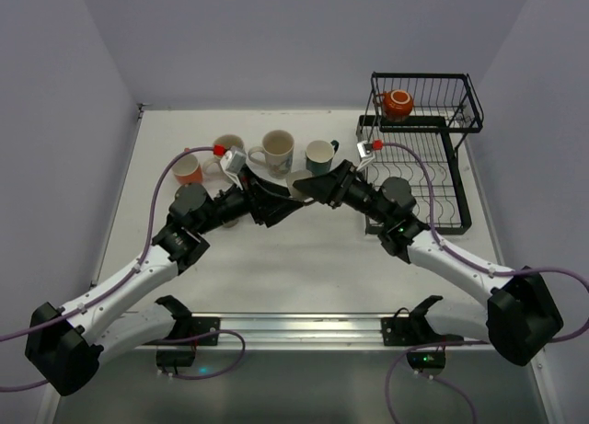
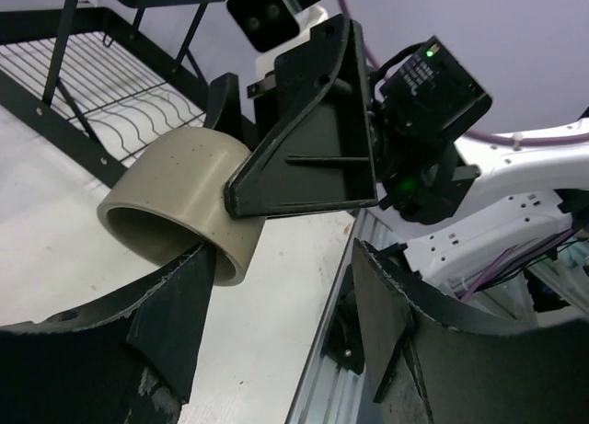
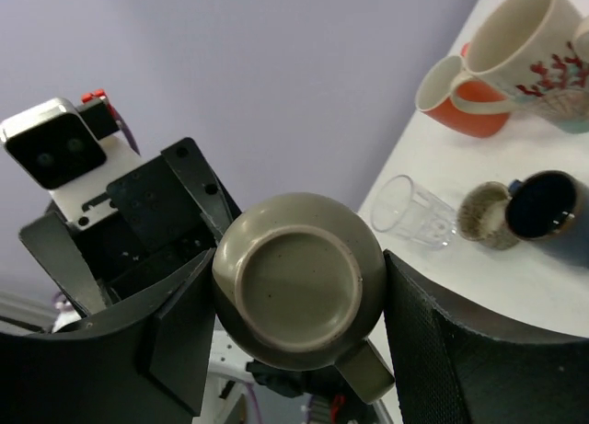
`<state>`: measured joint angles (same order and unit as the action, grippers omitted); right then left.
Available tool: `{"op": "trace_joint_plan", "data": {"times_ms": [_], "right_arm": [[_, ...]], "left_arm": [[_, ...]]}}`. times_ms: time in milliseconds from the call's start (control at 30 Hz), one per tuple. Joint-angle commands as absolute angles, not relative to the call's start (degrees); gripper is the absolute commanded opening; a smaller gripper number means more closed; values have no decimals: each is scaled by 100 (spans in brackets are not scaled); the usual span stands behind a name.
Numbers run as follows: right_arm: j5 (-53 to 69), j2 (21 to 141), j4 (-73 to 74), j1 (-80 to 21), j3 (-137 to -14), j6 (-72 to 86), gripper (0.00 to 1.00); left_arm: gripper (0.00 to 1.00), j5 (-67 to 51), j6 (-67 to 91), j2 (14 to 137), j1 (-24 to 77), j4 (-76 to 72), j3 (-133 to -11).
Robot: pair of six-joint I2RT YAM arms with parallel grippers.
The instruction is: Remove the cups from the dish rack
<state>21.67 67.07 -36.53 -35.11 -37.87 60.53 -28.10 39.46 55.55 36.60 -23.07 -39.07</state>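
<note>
Above the counter (image 1: pixel 304 258), the right hand (image 1: pixel 317 187) is clamped on a grey-beige mug (image 1: pixel 299 183) whose handle is mostly hidden. The left hand (image 1: pixel 276 201) stands apart at its rim. At 1 o'clock, the dish rack (image 1: pixel 442 180) holds an orange mug (image 1: pixel 397 103).

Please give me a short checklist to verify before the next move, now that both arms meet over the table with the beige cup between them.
1. Right end effector grips the beige cup: ok, both fingers press its sides, base toward the camera.
2. Left end effector is around the cup's open rim: not ok yet, one finger is at the rim, the other stands clear and the jaws are open.
3. Cup is off the table: ok, held in the air at the centre.
4. Landing space beside the unloaded cups: cannot tell.
5. Work left in the dish rack: not ok, an orange cup sits in the upper basket.
</note>
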Motion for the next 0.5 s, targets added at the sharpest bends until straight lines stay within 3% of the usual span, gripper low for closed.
{"op": "trace_joint_plan", "data": {"times_ms": [0, 367, 467], "right_arm": [[2091, 6934, -5263, -3638, -3832, 6854, 28], [2241, 7348, -5818, -3814, -3779, 7295, 28], [2268, 7374, -5827, -3928, -3788, 7295, 29]], "left_arm": [[64, -2777, 4131, 5511, 3709, -2672, -3893], [56, -2549, 3920, 5546, 3727, -2487, -4008], [44, -2313, 3797, 5651, 3727, -2435, -4060]]}}
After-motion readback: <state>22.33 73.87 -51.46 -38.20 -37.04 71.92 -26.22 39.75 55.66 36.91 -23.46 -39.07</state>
